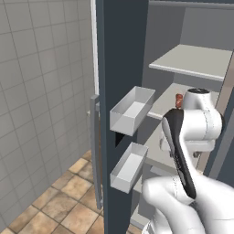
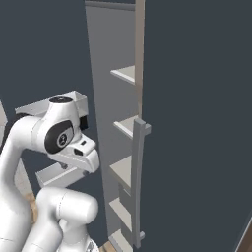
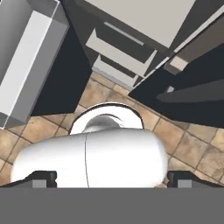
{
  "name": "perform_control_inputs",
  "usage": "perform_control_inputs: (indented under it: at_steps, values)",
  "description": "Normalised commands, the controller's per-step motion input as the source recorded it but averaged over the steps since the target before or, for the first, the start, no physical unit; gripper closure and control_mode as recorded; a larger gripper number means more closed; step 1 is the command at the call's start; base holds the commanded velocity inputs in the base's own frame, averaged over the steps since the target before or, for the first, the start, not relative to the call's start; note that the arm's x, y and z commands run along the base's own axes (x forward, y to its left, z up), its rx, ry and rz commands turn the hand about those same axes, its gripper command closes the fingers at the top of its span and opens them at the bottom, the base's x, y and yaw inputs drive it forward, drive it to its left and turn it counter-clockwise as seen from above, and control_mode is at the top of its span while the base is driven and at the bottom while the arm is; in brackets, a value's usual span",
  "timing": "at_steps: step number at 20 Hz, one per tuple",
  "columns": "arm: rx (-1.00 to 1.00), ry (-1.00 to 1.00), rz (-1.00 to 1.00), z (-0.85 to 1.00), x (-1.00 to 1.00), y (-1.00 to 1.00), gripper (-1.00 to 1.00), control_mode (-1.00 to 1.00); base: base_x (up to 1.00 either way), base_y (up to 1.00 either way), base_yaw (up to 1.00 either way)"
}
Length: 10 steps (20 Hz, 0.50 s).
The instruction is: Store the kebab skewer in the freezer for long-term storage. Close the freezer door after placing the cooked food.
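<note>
The freezer (image 1: 192,61) stands with its freezer door (image 1: 119,55) swung wide open, two grey bins (image 1: 132,109) on the door's inner side. On a pale middle shelf a small reddish-brown piece of the kebab skewer (image 1: 179,99) peeks out from behind my arm. My gripper (image 3: 113,179) points down at the tiled floor in front of the freezer, below that shelf. Its dark fingertips (image 3: 43,178) stand far apart, open, with nothing held between them. In the hand view, one door bin (image 3: 26,57) lies at upper left and the lower freezer shelves (image 3: 122,48) at the top.
The plain slate-blue right door (image 2: 197,123) with its long grey handle (image 2: 138,177) stays shut beside the opening. The open door's handle (image 1: 94,146) hangs near a grey tiled wall (image 1: 41,91). Brown floor tiles (image 1: 64,201) lie below.
</note>
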Motion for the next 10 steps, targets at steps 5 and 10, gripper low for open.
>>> perform_control_inputs:
  at_steps: [5,10]
  values:
    - [-0.02,-0.08,0.0,0.0,-0.33,0.33,-1.0,-1.0,0.0,0.0,0.0]
    - [-0.03,-0.09,0.0,0.0,0.02,0.02,-1.0,-1.0,0.0,0.0,0.0]
